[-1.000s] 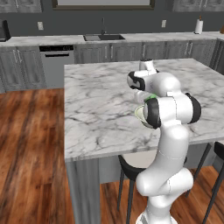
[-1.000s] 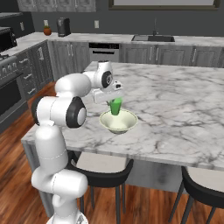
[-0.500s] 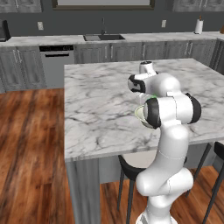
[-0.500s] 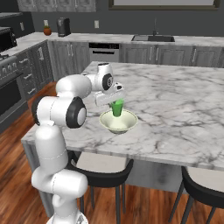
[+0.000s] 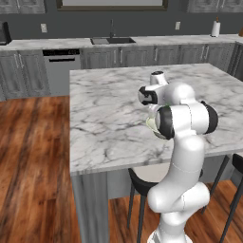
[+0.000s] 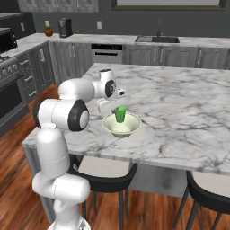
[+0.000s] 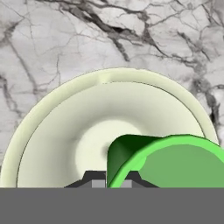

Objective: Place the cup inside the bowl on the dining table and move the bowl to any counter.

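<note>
The green cup (image 6: 120, 113) is upright inside the cream bowl (image 6: 121, 125), which rests near the front edge of the marble dining table (image 6: 179, 108). My gripper (image 6: 117, 106) reaches down from above and is shut on the cup's wall. In the hand view the cup's rim (image 7: 175, 159) is close at the lower right, over the bowl's pale inside (image 7: 83, 131), with my fingertips (image 7: 94, 178) just visible at the bottom. From the left base view my arm covers most of the bowl, and a sliver of its rim (image 5: 150, 124) shows. The counter (image 6: 148, 41) runs along the back wall.
Dark stools (image 6: 103, 173) stand under the table's near edge, one more at the right (image 6: 209, 193). The back counter carries a sink (image 6: 157, 39) and a coffee machine (image 6: 65, 27). A stove (image 6: 9, 85) is at the far left. Wood floor (image 5: 33, 156) lies left of the table.
My hand has come down a little with the cup, which now sits lower inside the bowl. The bowl has stayed in place.
</note>
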{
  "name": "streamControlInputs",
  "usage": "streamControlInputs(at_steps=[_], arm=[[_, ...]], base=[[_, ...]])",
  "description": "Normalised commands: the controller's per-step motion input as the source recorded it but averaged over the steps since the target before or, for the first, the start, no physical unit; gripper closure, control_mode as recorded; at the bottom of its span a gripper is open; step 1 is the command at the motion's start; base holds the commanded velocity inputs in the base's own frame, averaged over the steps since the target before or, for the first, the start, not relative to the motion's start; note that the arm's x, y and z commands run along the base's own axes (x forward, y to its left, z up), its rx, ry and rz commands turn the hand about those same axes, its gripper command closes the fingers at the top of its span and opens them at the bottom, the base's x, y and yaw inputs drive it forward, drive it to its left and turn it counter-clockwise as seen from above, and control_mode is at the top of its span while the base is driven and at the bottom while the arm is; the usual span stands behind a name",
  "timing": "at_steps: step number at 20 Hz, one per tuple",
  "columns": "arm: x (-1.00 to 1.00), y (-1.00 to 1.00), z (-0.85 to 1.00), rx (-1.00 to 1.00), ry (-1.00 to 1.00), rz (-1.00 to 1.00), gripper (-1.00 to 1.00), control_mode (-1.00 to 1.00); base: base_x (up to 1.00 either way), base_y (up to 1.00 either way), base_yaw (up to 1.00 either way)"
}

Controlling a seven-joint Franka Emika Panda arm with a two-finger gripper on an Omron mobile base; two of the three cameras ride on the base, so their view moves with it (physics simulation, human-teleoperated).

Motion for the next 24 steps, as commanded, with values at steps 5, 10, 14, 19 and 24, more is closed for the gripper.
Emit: streamControlInputs(at_steps=[5,10,14,19,24], arm=[[0.00,-0.09,-0.12,0.00,0.00,0.05,1.00,-1.00],[0.08,-0.14,-0.11,0.00,0.00,0.06,1.00,-1.00],[0.10,-0.13,-0.10,0.00,0.00,0.07,1.00,-1.00],[0.01,-0.02,-0.09,0.00,0.00,0.07,1.00,-1.00],[0.00,0.00,-0.10,0.00,0.00,0.07,1.00,-1.00]], base=[[0.00,0.00,0.00],[0.00,0.00,0.00],[0.00,0.00,0.00],[0.00,0.00,0.00],[0.00,0.00,0.00]])
